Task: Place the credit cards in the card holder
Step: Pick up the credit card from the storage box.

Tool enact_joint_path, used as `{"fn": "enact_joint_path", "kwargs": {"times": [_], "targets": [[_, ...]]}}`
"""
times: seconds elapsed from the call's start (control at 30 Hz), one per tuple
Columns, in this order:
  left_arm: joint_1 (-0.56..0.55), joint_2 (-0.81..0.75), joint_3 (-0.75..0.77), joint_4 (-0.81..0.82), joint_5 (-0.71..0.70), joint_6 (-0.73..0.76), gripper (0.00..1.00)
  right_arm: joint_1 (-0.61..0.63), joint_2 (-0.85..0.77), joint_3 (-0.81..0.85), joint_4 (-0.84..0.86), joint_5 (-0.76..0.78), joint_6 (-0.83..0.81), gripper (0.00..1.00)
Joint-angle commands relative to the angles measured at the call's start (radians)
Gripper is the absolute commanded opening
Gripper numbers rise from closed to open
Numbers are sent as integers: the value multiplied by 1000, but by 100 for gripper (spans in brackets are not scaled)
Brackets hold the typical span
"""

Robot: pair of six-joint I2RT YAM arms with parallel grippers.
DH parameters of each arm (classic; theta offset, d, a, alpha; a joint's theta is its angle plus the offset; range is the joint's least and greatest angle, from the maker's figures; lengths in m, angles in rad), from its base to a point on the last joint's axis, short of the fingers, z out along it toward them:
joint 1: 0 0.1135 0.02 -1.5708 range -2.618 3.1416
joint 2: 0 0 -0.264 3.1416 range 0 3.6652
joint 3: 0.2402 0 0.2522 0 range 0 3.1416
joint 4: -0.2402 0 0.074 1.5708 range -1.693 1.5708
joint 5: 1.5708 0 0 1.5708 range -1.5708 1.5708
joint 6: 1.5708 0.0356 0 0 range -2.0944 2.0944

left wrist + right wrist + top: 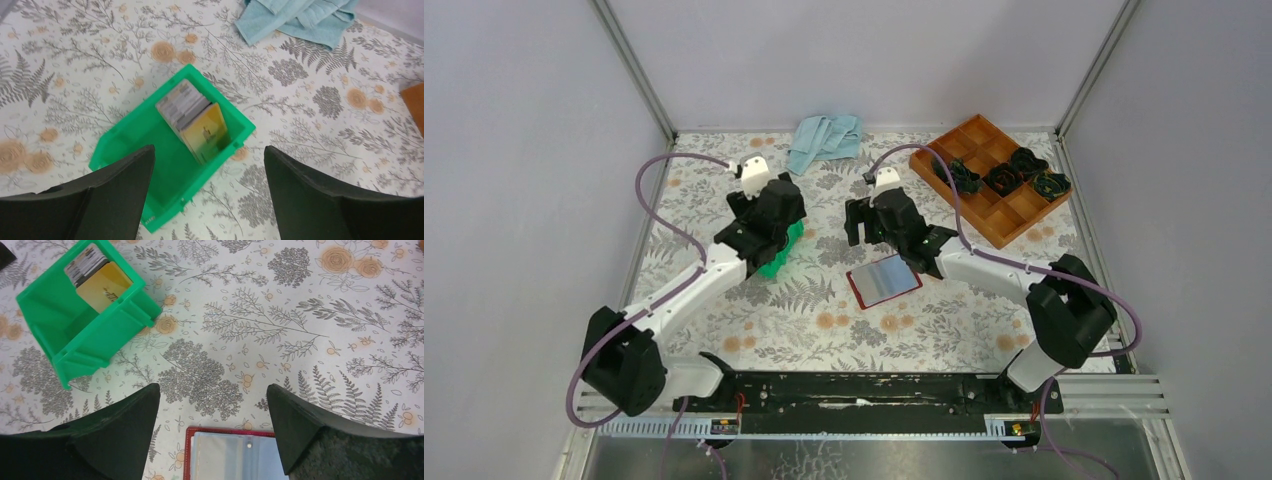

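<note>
The credit cards [192, 120] stand as a stack on edge inside a green bin [130, 145], a gold card at the front; the right wrist view also shows these cards [97, 277]. My left gripper [209, 149] hovers open high above the bin, holding nothing. The card holder [884, 280] lies opened flat on the table, red border, pale blue-grey inside. In the right wrist view the card holder [235, 452] sits just below my open, empty right gripper [213, 386].
An orange compartment tray [989, 180] with dark bundles stands at the back right. A light blue towel [824, 140] lies crumpled at the back centre. The green bin [782, 255] is left of the card holder, partly under the left gripper [776, 232].
</note>
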Motion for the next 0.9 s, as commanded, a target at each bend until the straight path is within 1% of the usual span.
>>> {"fn": "enact_joint_path", "kwargs": {"times": [0.0, 0.17, 0.33, 0.53, 0.6, 0.87], "targets": [[91, 73, 88, -45, 143, 169, 87, -3, 24, 67, -12, 59, -21, 86], [142, 202, 201, -91, 243, 268, 86, -9, 32, 61, -15, 75, -15, 86], [188, 307, 265, -136, 354, 358, 83, -20, 19, 36, -4, 77, -1, 86], [234, 340, 245, -125, 399, 385, 82, -22, 17, 22, 3, 71, 6, 86], [243, 349, 248, -123, 420, 403, 80, -23, 16, 17, 4, 71, 8, 86], [252, 397, 268, -140, 443, 446, 77, -23, 4, -6, 13, 72, 19, 86]]}}
